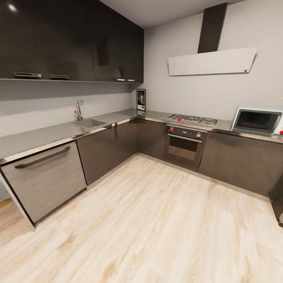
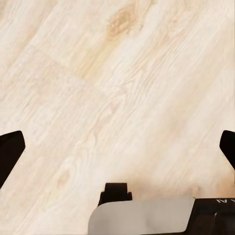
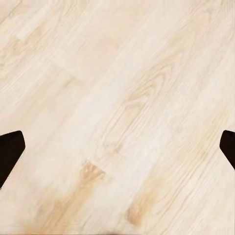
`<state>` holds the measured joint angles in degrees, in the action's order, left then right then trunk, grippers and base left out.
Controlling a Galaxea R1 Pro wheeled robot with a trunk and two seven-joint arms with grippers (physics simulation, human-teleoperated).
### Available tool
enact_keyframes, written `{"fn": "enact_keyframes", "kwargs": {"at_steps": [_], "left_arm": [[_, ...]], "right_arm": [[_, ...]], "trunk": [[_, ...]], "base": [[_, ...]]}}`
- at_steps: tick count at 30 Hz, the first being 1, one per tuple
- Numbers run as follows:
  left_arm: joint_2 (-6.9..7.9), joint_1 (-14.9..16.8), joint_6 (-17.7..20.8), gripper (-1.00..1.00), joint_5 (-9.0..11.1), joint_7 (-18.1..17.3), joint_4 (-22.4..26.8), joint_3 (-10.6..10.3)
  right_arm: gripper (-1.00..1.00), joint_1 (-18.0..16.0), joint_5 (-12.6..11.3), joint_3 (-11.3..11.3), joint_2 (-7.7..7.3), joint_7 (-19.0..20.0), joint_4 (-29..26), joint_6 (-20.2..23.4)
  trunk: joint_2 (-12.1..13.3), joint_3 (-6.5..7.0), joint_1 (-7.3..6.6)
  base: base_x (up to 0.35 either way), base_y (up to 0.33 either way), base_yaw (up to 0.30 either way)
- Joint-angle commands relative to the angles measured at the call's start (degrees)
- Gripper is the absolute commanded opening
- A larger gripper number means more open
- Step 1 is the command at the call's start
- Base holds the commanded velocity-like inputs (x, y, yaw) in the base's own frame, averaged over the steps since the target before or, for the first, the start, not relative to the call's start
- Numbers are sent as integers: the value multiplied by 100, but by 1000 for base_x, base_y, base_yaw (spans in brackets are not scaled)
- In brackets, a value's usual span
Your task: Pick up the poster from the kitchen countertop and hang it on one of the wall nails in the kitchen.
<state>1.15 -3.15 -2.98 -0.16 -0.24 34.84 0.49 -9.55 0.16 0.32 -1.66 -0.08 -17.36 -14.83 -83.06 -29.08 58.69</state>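
At the far corner of the bench (image 1: 118, 116), the poster (image 1: 140, 99) is being propped upright against the wall, beside the hob (image 1: 192, 119) and well apart from the sink (image 1: 89, 124). No nail can be made out. Both sets of fingers, left (image 2: 11, 152) and right (image 3: 11, 149), are being held spread wide over bare floor (image 1: 157, 220), gripping nothing. A careless approach is likely to get the base knocked into the cabinets, or the thin frame toppled by a reaching arm.

One poster (image 1: 140, 99), one hob (image 1: 192, 119), one oven (image 1: 185, 143), one microwave (image 1: 257, 120), one sink (image 1: 89, 123).
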Motion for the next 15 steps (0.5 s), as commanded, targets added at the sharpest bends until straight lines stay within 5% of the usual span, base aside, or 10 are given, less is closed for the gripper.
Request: {"fn": "enact_keyframes", "kwargs": {"at_steps": [1, 15], "left_arm": [[0, -2, -10, 100, -2, -3, 6, 4], [3, -2, -9, 100, -2, -3, 4, 5]], "right_arm": [[100, -3, 1, 3, -1, -1, 5, -19], [100, -1, 1, 3, -1, -1, 5, -17]], "trunk": [[-2, -4, 4], [-2, -4, 4]], "base": [[335, 75, -128], [335, 75, -92]]}}
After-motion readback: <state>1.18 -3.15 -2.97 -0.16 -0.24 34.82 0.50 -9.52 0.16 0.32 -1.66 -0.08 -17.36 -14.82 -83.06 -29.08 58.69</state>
